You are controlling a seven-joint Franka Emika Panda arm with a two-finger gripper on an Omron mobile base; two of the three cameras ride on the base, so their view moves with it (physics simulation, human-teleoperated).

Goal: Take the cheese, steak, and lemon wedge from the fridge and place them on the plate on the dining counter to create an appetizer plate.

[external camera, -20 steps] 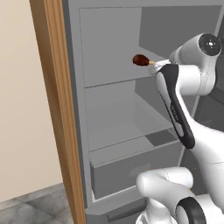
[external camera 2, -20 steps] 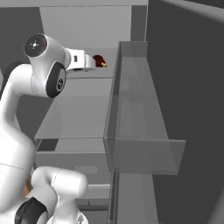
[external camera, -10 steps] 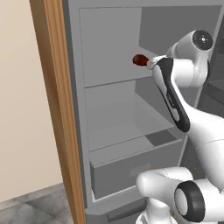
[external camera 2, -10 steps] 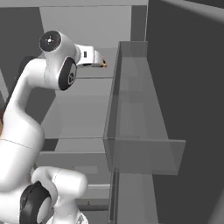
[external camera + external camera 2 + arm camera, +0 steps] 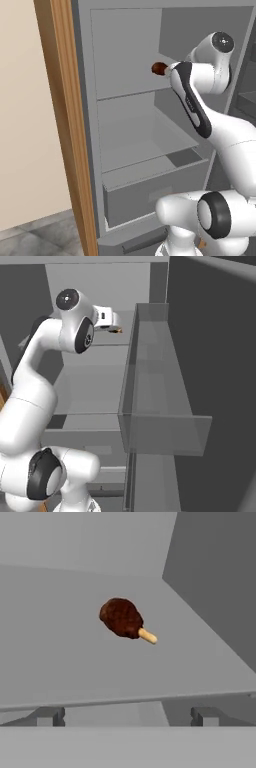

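Note:
The steak [image 5: 121, 617], a dark reddish-brown lump with a pale bone end, lies alone on the fridge's [image 5: 125, 45] upper shelf [image 5: 60, 662]. In the left base view the steak [image 5: 159, 68] sits just left of my wrist. My gripper [image 5: 127, 717] is open a short way in front of the steak, level with the shelf's front edge, its fingertips [image 5: 50, 716] wide apart with nothing between them. From the right base view the hand [image 5: 107, 318] reaches into the top compartment. The cheese, lemon wedge, plate and dining counter are out of view.
The lower shelf [image 5: 145, 150] is bare, with a grey drawer [image 5: 145, 192] below it. A wooden panel [image 5: 65, 125] stands along the fridge's left side. The open door with its clear bin [image 5: 165, 381] rises to the right of my arm.
My arm has reached further into the top compartment, bringing the hand closer to the steak. The steak has not moved and the jaws have stayed wide.

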